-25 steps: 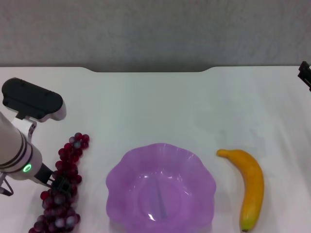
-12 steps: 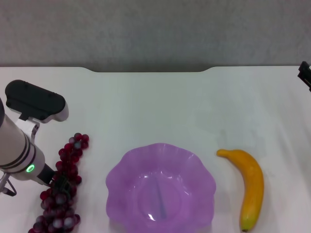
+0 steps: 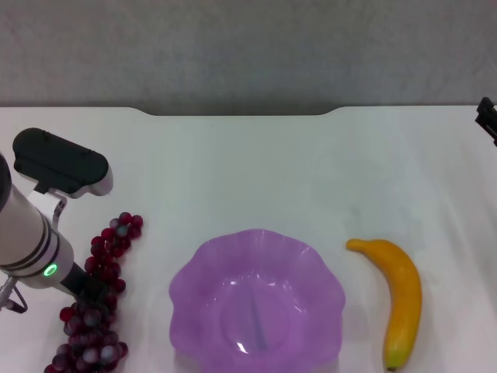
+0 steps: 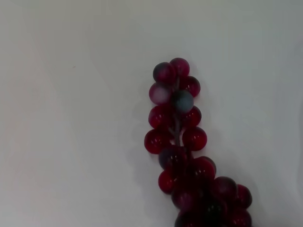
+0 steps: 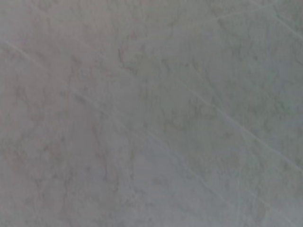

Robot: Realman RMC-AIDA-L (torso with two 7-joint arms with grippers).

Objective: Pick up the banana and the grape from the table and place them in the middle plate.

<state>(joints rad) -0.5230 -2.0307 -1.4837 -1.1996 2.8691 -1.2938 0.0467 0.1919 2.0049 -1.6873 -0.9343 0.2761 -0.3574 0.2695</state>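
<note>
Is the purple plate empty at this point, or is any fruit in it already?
Empty. The middle plate holds nothing; the grape lies left of it under the left claw, the banana right of it, both on the table.

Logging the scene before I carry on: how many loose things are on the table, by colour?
Dark red-purple: 1, the grape bunch, with the left tool down at it.
Yellow-orange: 1, the banana.
Translucent purple: 1, the middle plate, nothing in it.
Total: 3, all on the table.

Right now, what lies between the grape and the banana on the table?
In the head view, the middle plate sits between the grape and the banana; its bowl holds no fruit.
</note>
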